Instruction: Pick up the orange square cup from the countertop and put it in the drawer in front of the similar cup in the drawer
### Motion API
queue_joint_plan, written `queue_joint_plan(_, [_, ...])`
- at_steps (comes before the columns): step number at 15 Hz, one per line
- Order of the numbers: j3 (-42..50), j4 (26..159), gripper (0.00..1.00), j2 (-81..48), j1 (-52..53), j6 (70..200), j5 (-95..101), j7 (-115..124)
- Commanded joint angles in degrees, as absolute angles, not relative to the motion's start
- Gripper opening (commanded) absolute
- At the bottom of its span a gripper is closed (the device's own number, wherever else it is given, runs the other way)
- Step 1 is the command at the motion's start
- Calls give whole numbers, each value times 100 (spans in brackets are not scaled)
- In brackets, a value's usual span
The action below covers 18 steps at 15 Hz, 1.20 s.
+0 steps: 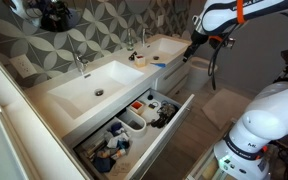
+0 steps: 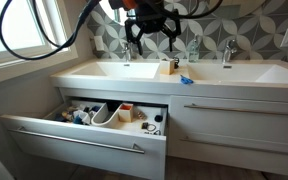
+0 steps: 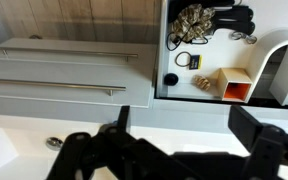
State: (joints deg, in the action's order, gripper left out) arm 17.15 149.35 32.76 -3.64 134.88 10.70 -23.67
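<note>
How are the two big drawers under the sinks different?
The open drawer is pulled out; the shut drawer sits pushed fully in. The open drawer shows white bins and toiletries; the shut drawer hides whatever it holds. Both are white with a long bar handle.

White throughout on the countertop (image 2: 104, 83), the drawer (image 2: 84, 135) and the organizer bins (image 1: 132, 122). Behind, wall tiles (image 2: 199, 35) in a grey-and-white petal pattern. Against the white, the orange square cup (image 1: 139, 60) in a dull orange-tan. In the wrist view, the similar cup (image 3: 236, 88) with a vivid orange inside and pale tan sides. Silver chrome on the faucets (image 2: 227, 50). Black gripper (image 2: 151, 40) beneath a white arm (image 1: 219, 15) with an orange band. Dark and blue toiletries (image 1: 112, 150) among the bins. Streaked grey floor (image 3: 84, 20).
</note>
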Motion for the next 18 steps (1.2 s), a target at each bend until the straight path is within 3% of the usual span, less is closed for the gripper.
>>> queue_joint_plan(1, [2005,14027,100,2210,105,13595,763,-3644])
queue_joint_plan(10, [1700,12300,100,362,82,13811,-73,-6159])
queue_joint_plan(14, [1409,11916,100,18,-32,13560,-1627,-7120])
queue_joint_plan(15, [1294,12230,100,230,-150,13755,-924,-6662])
queue_joint_plan(18, [1199,12068,100,72,-190,13726,-1406,-6901])
